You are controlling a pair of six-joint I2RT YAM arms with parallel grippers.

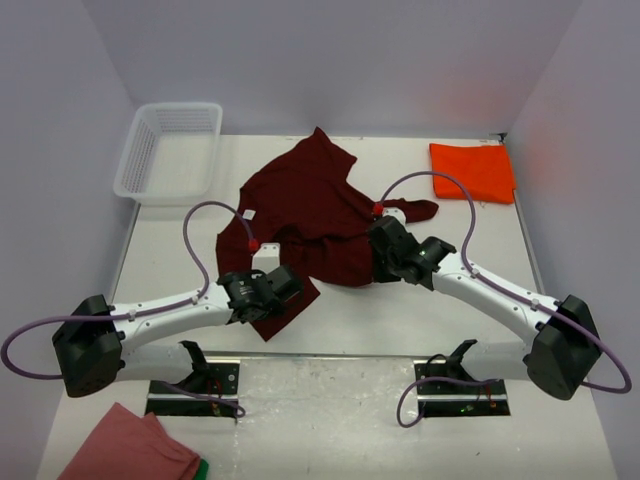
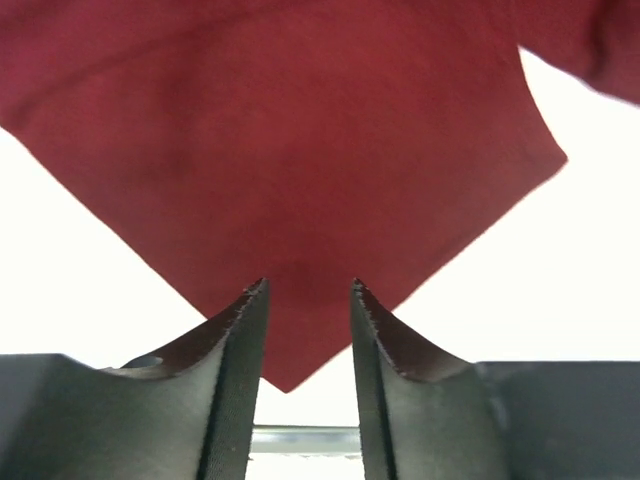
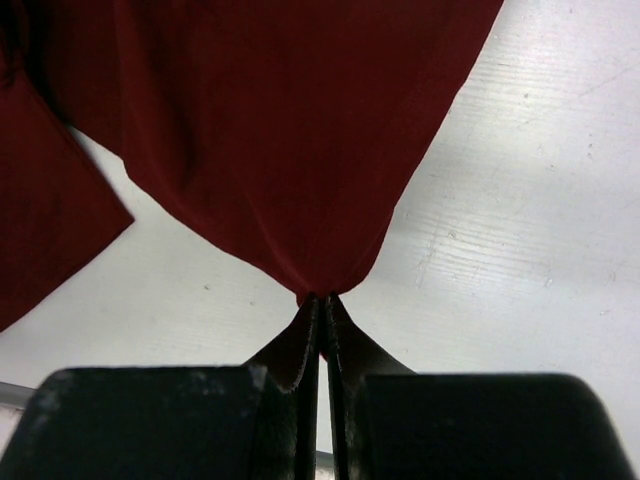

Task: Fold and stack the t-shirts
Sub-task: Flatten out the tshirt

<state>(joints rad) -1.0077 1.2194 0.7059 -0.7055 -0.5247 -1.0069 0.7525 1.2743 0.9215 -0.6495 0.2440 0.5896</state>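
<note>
A dark maroon t-shirt (image 1: pixel 310 205) lies crumpled and spread out in the middle of the table. One corner of it (image 2: pixel 300 150) points at my left gripper (image 2: pixel 308 290), which stands open at the shirt's near-left corner (image 1: pixel 287 285); the fabric tip lies loose between the parted fingers. My right gripper (image 3: pixel 322 298) is shut on a pinch of the maroon t-shirt's near-right hem (image 3: pixel 270 130), by the shirt's right side (image 1: pixel 380 243). An orange-red t-shirt (image 1: pixel 473 170) lies folded flat at the back right, away from both grippers.
A white mesh basket (image 1: pixel 168 150) stands at the back left. A salmon-pink cloth with a green edge (image 1: pixel 130 445) lies at the near left, in front of the arm bases. Bare table (image 1: pixel 400 310) shows near the shirt's front edge.
</note>
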